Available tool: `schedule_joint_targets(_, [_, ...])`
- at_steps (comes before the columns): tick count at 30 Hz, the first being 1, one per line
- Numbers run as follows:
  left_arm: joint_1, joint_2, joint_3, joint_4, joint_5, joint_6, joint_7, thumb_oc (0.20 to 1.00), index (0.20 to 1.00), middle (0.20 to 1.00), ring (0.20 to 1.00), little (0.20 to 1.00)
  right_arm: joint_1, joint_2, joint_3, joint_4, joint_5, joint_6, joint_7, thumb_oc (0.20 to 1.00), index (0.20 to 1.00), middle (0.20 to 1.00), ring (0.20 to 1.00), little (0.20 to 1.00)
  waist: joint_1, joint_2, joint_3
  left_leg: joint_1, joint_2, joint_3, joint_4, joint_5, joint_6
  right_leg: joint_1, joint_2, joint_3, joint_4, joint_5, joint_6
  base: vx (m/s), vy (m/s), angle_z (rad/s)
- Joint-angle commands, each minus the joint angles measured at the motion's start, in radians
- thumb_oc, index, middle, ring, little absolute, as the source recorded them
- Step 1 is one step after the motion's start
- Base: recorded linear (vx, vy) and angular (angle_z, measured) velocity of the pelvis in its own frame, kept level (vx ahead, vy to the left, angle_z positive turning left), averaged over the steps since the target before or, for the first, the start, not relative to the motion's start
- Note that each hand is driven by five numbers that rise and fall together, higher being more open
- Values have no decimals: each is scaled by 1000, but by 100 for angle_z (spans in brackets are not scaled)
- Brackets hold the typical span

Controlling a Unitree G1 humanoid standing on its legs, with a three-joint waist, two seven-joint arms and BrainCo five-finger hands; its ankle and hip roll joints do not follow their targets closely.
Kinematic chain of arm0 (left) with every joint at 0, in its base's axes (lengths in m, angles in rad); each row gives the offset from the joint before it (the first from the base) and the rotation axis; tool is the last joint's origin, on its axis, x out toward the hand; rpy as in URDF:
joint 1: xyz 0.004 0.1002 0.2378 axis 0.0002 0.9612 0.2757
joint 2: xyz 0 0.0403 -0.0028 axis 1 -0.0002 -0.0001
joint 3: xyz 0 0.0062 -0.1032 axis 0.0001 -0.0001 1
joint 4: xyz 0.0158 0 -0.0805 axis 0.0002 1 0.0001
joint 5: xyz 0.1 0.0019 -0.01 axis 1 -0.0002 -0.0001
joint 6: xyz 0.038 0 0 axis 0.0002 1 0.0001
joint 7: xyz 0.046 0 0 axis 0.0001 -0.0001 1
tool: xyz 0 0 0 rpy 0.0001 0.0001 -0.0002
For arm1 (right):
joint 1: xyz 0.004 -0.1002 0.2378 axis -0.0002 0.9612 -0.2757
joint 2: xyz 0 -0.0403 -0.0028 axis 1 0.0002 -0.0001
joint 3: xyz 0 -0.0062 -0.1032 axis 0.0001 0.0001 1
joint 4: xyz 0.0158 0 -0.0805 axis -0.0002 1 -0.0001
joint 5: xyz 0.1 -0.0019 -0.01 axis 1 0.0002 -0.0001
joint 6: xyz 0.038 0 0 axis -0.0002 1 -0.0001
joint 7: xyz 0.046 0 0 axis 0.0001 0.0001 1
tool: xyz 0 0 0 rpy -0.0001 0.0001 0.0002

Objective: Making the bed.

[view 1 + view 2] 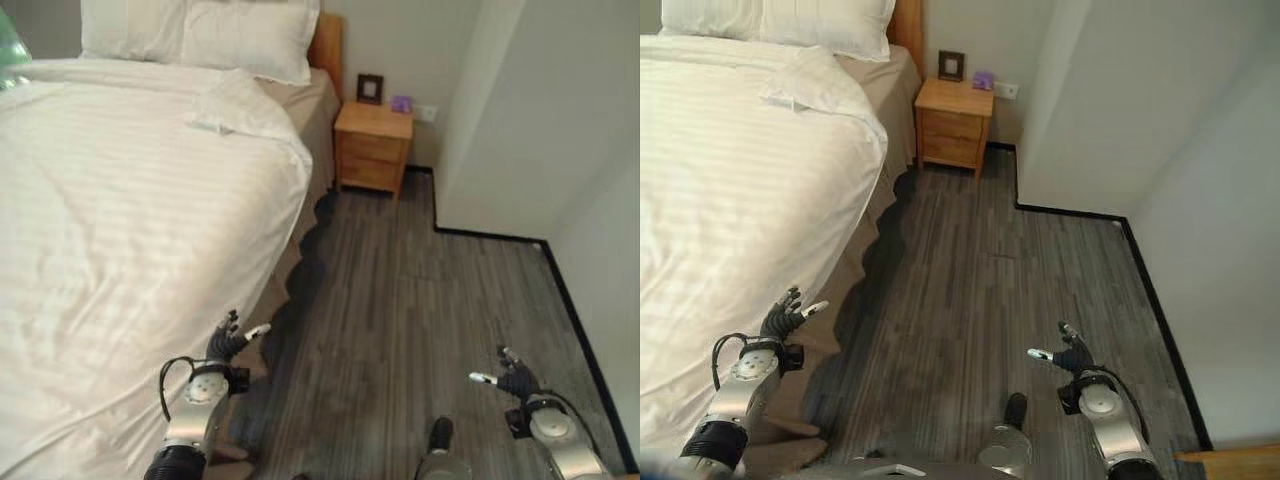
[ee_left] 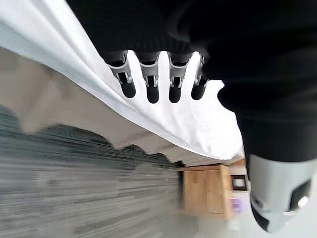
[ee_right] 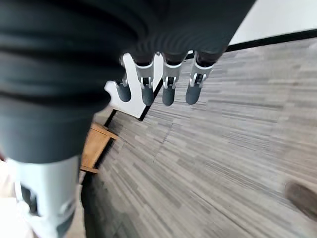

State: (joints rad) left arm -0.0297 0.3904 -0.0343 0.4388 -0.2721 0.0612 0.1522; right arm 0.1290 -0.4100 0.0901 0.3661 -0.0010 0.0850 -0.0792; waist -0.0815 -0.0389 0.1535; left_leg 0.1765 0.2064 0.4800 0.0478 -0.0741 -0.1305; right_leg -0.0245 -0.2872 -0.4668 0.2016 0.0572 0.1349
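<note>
The bed (image 1: 120, 220) lies under a smooth white striped duvet (image 1: 100, 260), one corner folded back near the pillows (image 1: 200, 35). Beside the bed, left hand (image 1: 228, 340) and right hand (image 1: 512, 378) hang with fingers relaxed, holding nothing.

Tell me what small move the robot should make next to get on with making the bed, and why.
Probably step forward along the bed toward the folded-back corner of the white duvet. The left hand hovers open beside the bed's side, holding nothing, while the right hand hangs open over the wood floor, farther from the bedding.
</note>
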Motion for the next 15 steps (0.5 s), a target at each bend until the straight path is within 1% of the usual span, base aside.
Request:
schedule_joint_targets(1, [-105,-1,-41,-73,-59,-73,12,1000,1000,1000,1000,1000,-105,-76,-50,-60,-2,-54,-35,1000,1000,1000,1000,1000,6,2,61,-6,152,-106,451,233,-91,82,87,-21,-210,-11,-46,237,-317,3])
schedule_joint_targets(2, [-114,-10,-45,-76,-80,-74,17,1000,1000,1000,1000,1000,-109,-81,-51,-63,9,-56,-40,1000,1000,1000,1000,1000,16,-10,73,-25,154,-107,503,252,-90,114,101,-20,-239,-25,-60,239,-249,-25])
schedule_joint_targets(3, [-124,-23,-64,-83,-97,-81,22,1000,1000,1000,1000,1000,-119,-89,-45,-66,17,-53,-45,1000,1000,1000,1000,1000,43,-29,92,-80,85,-155,554,211,-89,144,99,-5,-269,-27,-64,326,-274,-37])
schedule_joint_targets(4, [-124,-34,-69,-88,-97,-82,25,1000,1000,1000,1000,1000,-134,-88,-34,-58,17,-49,-45,1000,1000,1000,1000,1000,59,-46,98,-166,19,-189,567,162,-71,157,86,24,-283,-30,-55,334,-238,-42])
schedule_joint_targets(5, [-122,-43,-69,-97,-98,-80,31,1000,1000,1000,1000,1000,-149,-85,-21,-53,11,-43,-43,1000,1000,1000,1000,1000,75,-56,103,-226,-13,-192,566,134,-61,166,91,46,-289,-34,-51,317,-149,-30])
schedule_joint_targets(6, [-115,-51,-69,-104,-96,-79,28,1000,1000,1000,1000,1000,-161,-77,-5,-44,7,-40,-38,1000,1000,1000,1000,1000,92,-56,105,-258,-34,-170,506,117,-39,170,103,68,-289,-37,-44,380,-128,-47])
schedule_joint_targets(7, [-106,-58,-70,-108,-90,-77,26,1000,1000,1000,1000,1000,-169,-74,9,-39,-1,-39,-32,1000,1000,1000,1000,1000,98,-43,107,-277,-16,-139,434,118,-25,188,125,86,-289,-52,-37,376,-51,-80])
schedule_joint_targets(8, [-101,-61,-69,-112,-87,-76,20,1000,1000,1000,1000,1000,-175,-73,17,-32,-5,-38,-26,1000,1000,1000,1000,1000,104,-40,102,-298,-7,-112,388,133,-13,201,133,97,-289,-64,-36,488,12,-118])
schedule_joint_targets(9, [-90,-63,-69,-115,-83,-76,17,1000,1000,1000,1000,1000,-175,-72,27,-23,-8,-41,-24,1000,1000,1000,1000,1000,114,-19,98,-298,11,-41,251,167,-11,226,157,110,-287,-94,-29,485,58,-92])
schedule_joint_targets(10, [-77,-66,-66,-121,-78,-75,15,1000,1000,1000,1000,1000,-177,-73,35,-17,-16,-41,-17,1000,1000,1000,1000,1000,124,-5,92,-293,13,-15,161,203,-5,250,173,119,-287,-111,-24,647,123,-60])
schedule_joint_targets(11, [-72,-71,-66,-117,-79,-69,17,1000,1000,1000,1000,1000,-180,-70,45,-17,-25,-43,-13,1000,1000,1000,1000,1000,131,15,88,-323,24,-6,67,234,-19,283,197,133,-289,-144,-13,597,127,-15])
schedule_joint_targets(12, [-63,-85,-62,-114,-84,-66,18,1000,1000,1000,1000,1000,-180,-75,53,-8,-34,-43,-7,1000,1000,1000,1000,1000,134,27,80,-319,39,28,-50,283,-27,308,208,136,-289,-161,-8,560,132,-31])
schedule_joint_targets(13, [-58,-96,-57,-109,-91,-61,19,1000,1000,1000,1000,1000,-179,-83,62,-6,-43,-40,2,1000,1000,1000,1000,1000,134,36,81,-308,54,86,-109,321,-18,336,211,127,-286,-166,-4,472,111,-31])
schedule_joint_targets(14, [-57,-99,-58,-108,-91,-58,20,1000,1000,1000,1000,1000,-178,-84,65,-5,-44,-40,6,1000,1000,1000,1000,1000,129,37,78,-330,83,112,-128,316,-30,360,211,132,-282,-183,3,306,78,-37])
schedule_joint_targets(15, [-56,-100,-58,-108,-91,-58,20,1000,1000,1000,1000,1000,-178,-84,66,-5,-44,-40,7,1000,1000,1000,1000,1000,126,33,77,-328,79,108,-124,308,-34,363,207,131,-278,-192,4,839,124,-24])
